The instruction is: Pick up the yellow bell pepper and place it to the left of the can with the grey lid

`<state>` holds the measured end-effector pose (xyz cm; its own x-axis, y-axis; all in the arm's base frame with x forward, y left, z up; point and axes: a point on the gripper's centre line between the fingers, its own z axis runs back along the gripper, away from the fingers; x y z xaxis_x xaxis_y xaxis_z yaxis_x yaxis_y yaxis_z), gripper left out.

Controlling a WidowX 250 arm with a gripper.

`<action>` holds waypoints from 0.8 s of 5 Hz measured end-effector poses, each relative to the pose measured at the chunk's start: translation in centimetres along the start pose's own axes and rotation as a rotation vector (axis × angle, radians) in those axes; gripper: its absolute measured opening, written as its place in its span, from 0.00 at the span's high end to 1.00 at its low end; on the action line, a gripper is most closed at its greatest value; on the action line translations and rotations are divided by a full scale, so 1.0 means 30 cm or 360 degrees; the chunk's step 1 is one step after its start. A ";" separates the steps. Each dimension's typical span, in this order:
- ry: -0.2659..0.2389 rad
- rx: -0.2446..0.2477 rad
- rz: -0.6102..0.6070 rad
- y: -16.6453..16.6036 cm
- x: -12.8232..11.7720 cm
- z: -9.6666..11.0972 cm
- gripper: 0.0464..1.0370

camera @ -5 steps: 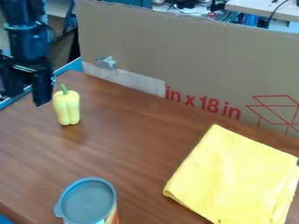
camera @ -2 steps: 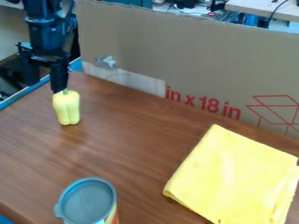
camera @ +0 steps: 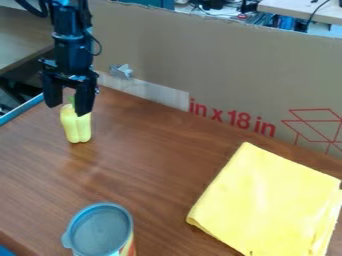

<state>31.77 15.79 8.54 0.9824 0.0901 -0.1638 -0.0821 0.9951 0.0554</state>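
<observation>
At the upper left, my black gripper (camera: 67,107) hangs downward with its fingers spread apart and nothing held between them. Just below it a pale yellow pepper (camera: 77,127) with a green stem stands upright on the brown wooden table (camera: 153,155). The right finger overlaps the pepper's top edge from this angle; whether it touches, I cannot tell. A folded yellow cloth (camera: 267,202) lies flat at the lower right. Near the bottom left stands a can (camera: 100,230) with a grey-blue lid.
A tall cardboard panel (camera: 214,65) with red print borders the table's back edge, a scrap of silver tape (camera: 121,71) on it. Blue edging (camera: 23,109) runs along the table's left side. A bit of blue (camera: 5,251) shows in the bottom left corner.
The gripper has moved right from the left edge, and a little down since the previous frame, and is now above the pepper. Pepper, cloth and can have stayed put.
</observation>
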 end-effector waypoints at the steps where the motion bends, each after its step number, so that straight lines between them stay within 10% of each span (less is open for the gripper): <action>1: -0.0001 0.0020 0.0019 -0.002 0.018 -0.003 0.04; 2: -0.0012 0.0024 0.0055 0.006 0.041 0.008 0.13; 4: -0.0012 0.0024 0.0071 0.010 0.043 0.013 0.67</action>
<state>33.08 16.18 8.72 0.9790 0.1343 -0.1532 -0.1236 0.9893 0.0774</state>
